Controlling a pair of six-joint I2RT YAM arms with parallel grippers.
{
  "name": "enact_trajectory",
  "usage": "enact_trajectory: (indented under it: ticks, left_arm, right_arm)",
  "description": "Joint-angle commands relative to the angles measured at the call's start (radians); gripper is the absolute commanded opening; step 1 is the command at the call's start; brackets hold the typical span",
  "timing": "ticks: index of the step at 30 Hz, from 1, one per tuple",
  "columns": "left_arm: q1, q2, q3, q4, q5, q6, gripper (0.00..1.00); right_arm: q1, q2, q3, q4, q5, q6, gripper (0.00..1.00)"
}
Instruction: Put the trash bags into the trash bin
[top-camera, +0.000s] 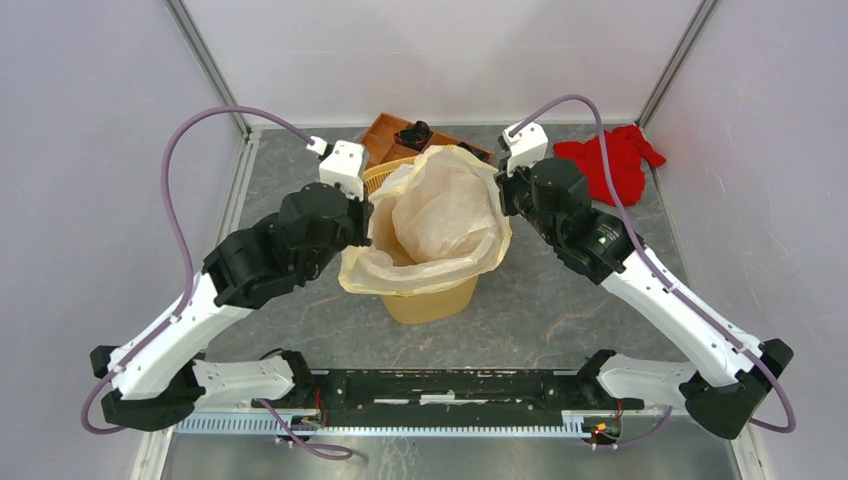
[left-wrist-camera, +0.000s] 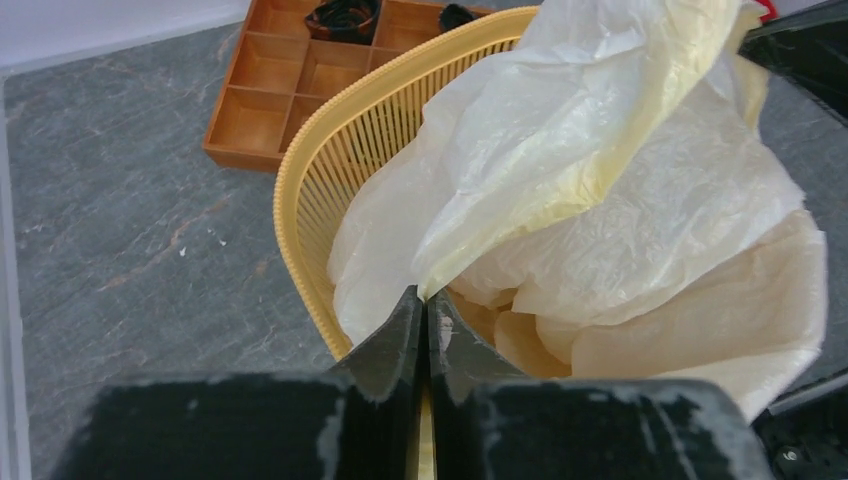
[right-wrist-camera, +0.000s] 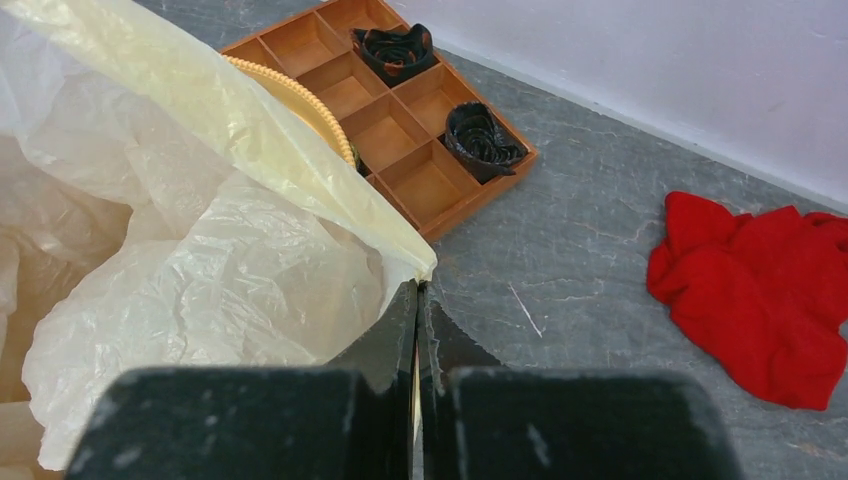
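Left hand (left-wrist-camera: 425, 302) and right hand (right-wrist-camera: 417, 296) each pinch an edge of the trash bag (top-camera: 440, 215), sitting in the trash bin (top-camera: 430, 305) mid-frame. Step looks like spreading it open; next, pull the edges down over the rim.

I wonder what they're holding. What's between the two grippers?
The cream trash bag, draped over the yellow trash bin, spans between left gripper and right gripper; top view shows it.

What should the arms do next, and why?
Probably pull the bag edge out and down over the bin rim. The left gripper and right gripper both pinch the bag; its near side already overhangs, yet the far rim shows bare.
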Motion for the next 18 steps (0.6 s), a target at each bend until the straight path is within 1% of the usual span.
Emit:
enact_trajectory:
  ticks: [1, 2, 3, 4, 6, 8, 12, 14, 17, 18]
  left_arm:
    - [0.046, 0.023, 0.023, 0.007, -0.059, -0.018, 0.08]
    - [0.073, 0.022, 0.009, 0.023, -0.034, -0.003, 0.08]
    - [0.129, 0.024, -0.003, 0.037, 0.025, 0.019, 0.06]
    - [0.211, 0.027, -0.015, 0.051, 0.126, 0.033, 0.03]
    - [0.392, 0.023, -0.061, 0.102, 0.344, 0.050, 0.02]
    - [0.497, 0.027, -0.074, 0.133, 0.475, 0.054, 0.02]
    - [0.608, 0.071, -0.082, 0.188, 0.580, 0.063, 0.03]
    - [0.684, 0.094, -0.095, 0.224, 0.667, 0.049, 0.03]
    - [0.761, 0.094, -0.126, 0.287, 0.698, 0.018, 0.09]
    - [0.773, 0.086, -0.140, 0.311, 0.688, 0.009, 0.14]
  right_arm:
    - [-0.033, 0.020, 0.039, 0.032, -0.050, 0.007, 0.00]
    - [-0.045, 0.027, 0.037, 0.037, -0.062, 0.006, 0.00]
    - [-0.056, 0.034, 0.034, 0.044, -0.088, 0.004, 0.00]
    - [-0.071, 0.041, 0.029, 0.059, -0.113, 0.002, 0.00]
    - [-0.096, 0.055, 0.021, 0.081, -0.171, 0.000, 0.00]
    - [-0.115, 0.069, 0.017, 0.103, -0.205, -0.002, 0.00]
    - [-0.160, 0.115, 0.014, 0.143, -0.301, 0.018, 0.00]
    - [-0.180, 0.142, 0.015, 0.164, -0.335, 0.025, 0.00]
    - [-0.197, 0.170, 0.015, 0.196, -0.385, 0.038, 0.00]
    - [-0.201, 0.181, 0.019, 0.200, -0.396, 0.040, 0.00]
